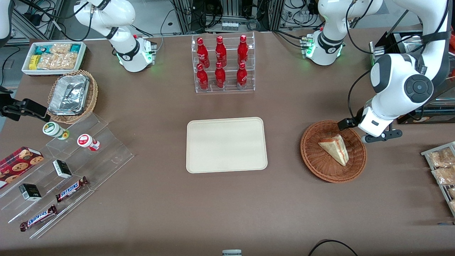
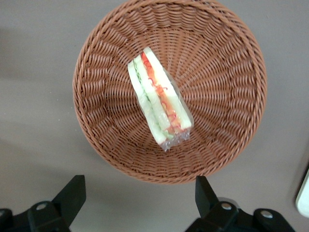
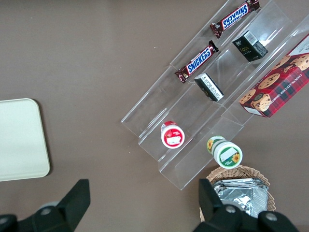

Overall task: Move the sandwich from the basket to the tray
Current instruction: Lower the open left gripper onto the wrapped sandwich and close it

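Sandwich: lies in the basket, wrapped in clear film, cut edge up.
Pincer: hangs above the basket rim, wide open, holding nothing.
Tray: sits on the worktop at about 9 o'clock from the basket in the front view, bare.
Risk one: the fingers could come down on the wicker and tip the basket.
Risk two: the film looks slippery, so the sandwich may slide out.
Risk three: a hard squeeze could squash the soft bread.
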Controlling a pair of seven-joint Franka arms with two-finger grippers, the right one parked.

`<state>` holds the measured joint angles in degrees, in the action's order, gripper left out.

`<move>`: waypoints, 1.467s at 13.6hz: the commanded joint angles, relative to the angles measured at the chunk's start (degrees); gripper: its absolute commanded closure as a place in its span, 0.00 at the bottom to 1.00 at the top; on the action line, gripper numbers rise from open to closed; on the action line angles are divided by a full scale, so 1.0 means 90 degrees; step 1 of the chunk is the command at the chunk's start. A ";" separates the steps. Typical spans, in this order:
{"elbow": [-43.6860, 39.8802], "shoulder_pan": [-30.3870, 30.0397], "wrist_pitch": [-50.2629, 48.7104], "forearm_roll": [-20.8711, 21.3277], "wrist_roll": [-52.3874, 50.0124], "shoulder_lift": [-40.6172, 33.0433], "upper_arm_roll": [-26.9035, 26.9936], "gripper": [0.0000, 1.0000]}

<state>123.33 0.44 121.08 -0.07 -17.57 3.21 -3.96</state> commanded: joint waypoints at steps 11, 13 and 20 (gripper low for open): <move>-0.0159 0.0156 0.1225 -0.0031 -0.2628 0.1108 -0.0068 0.00; -0.0178 0.0156 0.1302 -0.0031 -0.2725 0.1244 -0.0068 0.00; -0.0139 0.0156 0.1537 -0.0031 -0.3086 0.1547 -0.0058 0.00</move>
<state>122.83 1.47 134.47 -0.08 -43.54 16.42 -4.64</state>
